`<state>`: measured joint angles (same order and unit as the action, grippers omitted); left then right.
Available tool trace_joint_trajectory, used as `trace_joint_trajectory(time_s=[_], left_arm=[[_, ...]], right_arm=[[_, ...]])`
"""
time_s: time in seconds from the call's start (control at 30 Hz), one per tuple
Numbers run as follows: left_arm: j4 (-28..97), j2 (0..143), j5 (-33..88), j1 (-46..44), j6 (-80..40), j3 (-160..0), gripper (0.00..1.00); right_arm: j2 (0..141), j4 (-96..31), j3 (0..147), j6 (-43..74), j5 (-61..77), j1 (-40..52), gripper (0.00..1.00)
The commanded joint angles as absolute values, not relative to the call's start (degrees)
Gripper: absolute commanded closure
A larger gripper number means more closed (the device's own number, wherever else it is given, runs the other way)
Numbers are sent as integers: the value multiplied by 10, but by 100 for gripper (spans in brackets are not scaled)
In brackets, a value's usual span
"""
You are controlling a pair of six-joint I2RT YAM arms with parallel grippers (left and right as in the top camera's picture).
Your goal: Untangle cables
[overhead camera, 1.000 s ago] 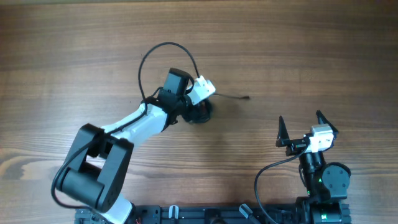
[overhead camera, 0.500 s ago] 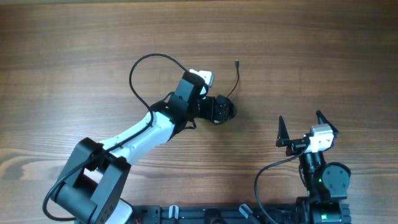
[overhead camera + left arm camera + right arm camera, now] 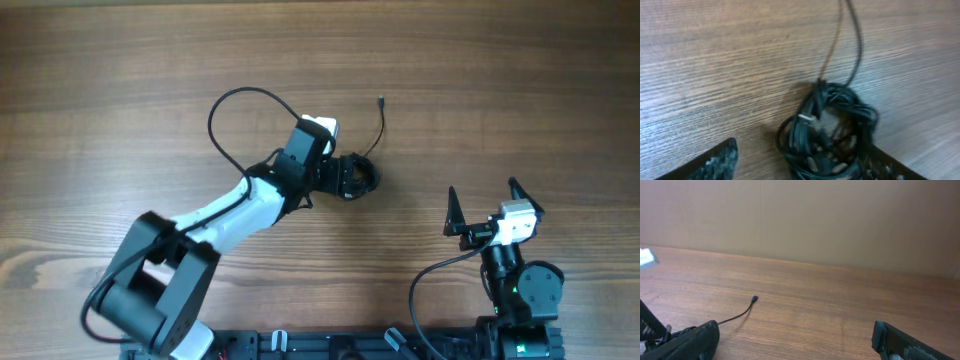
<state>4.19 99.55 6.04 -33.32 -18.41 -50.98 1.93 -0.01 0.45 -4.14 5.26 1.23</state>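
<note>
A tangled bundle of black cables (image 3: 832,132) lies on the wooden table, with one loose strand (image 3: 856,35) running away from it. In the overhead view the bundle (image 3: 367,178) sits at my left gripper's tip, and the strand ends in a small plug (image 3: 381,101) farther back. My left gripper (image 3: 802,152) (image 3: 350,176) is open and straddles the bundle. The bundle crowds the right finger (image 3: 890,167) and stands apart from the left finger (image 3: 707,165). My right gripper (image 3: 487,206) (image 3: 795,345) stands open over bare wood at the right, holding nothing.
A black loop of the left arm's own cable (image 3: 225,105) arches over the table behind the arm. From the right wrist, the loose plug (image 3: 754,299) shows on the wood ahead, with a plain wall (image 3: 840,220) beyond the table's far edge.
The left gripper moved right with the bundle and its jaws opened. The loose strand swung from pointing right to pointing toward the back. The right arm has not moved.
</note>
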Motion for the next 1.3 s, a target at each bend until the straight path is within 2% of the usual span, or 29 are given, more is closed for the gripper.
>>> trace_joint_trajectory(time_s=[0.0, 0.1, 0.27, 0.37, 0.5, 0.57, 0.73, 0.77, 0.8, 0.87, 0.93, 1.03, 1.13, 1.27], left_arm=[[35, 1027, 49, -332, -167, -510, 27], [28, 1032, 48, -332, -167, -510, 34], [23, 1032, 49, -332, -176, -510, 57], [45, 1032, 48, -332, -280, -510, 91], [120, 1031, 55, -334, -504, -510, 96], [148, 1025, 59, -338, -559, -510, 96], [161, 959, 15, -338, -583, -510, 82], [158, 942, -1, -338, -588, -510, 74], [152, 925, -11, -338, -588, -510, 59], [127, 899, -14, -338, -564, -510, 34], [94, 884, -6, -339, -455, -510, 6], [69, 877, 7, -346, -178, -510, 0], [92, 892, 6, -347, 122, -510, 0], [117, 916, 6, -347, 338, -510, 0]], right_arm=[[20, 2, 3, -45, 45, 11, 0], [21, 2, 3, -45, 45, 11, 0], [20, 2, 3, -45, 45, 11, 0], [20, 2, 3, -45, 45, 11, 0], [20, 2, 3, -45, 45, 11, 0], [20, 2, 3, -45, 45, 11, 0], [21, 2, 3, -45, 45, 11, 0], [21, 2, 3, -45, 45, 11, 0], [21, 2, 3, -45, 45, 11, 0], [21, 2, 3, -45, 45, 11, 0], [21, 2, 3, -45, 45, 11, 0], [21, 2, 3, -45, 45, 11, 0], [20, 2, 3, -45, 45, 11, 0], [20, 2, 3, -45, 45, 11, 0]])
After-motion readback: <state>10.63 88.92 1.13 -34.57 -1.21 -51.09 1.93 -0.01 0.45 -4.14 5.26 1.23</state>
